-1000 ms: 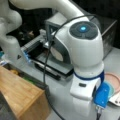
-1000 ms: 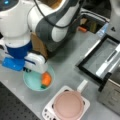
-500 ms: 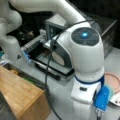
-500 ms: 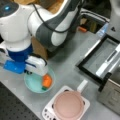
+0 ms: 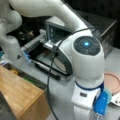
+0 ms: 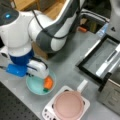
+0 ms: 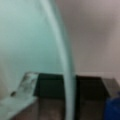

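End effector (image 6: 41, 75) lowered above teal bowl (image 6: 33, 87), carrot (image 6: 48, 83) visible only overhead

A carrot (image 6: 48, 83) lies in the bowl (image 6: 35, 87), left of the pan (image 6: 68, 106).

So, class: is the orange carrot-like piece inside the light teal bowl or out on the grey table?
Inside. The orange carrot-like piece lies within the light teal bowl, against its right rim, beside the claw.
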You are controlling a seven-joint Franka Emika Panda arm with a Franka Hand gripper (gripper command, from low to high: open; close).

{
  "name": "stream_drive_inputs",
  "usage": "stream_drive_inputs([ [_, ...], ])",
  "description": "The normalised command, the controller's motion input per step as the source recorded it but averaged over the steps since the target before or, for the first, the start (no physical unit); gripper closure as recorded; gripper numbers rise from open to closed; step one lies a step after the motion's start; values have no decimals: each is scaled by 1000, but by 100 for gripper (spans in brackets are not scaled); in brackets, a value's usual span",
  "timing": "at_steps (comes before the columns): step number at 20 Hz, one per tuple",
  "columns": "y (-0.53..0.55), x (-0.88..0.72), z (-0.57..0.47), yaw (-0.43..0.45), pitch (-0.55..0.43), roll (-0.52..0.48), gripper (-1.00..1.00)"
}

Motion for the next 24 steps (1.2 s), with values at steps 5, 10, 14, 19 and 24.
stream_drive_inputs([
  [5, -212, -46, -59, 67, -36, -27, 100],
  [10, -179, -94, -40, 88, -48, -35, 100],
  [14, -141, -101, -55, 112, -52, -43, 100],
  [19, -86, -54, -113, 112, -79, -41, 100],
  [24, -48, -24, -113, 105, -95, -37, 100],
])
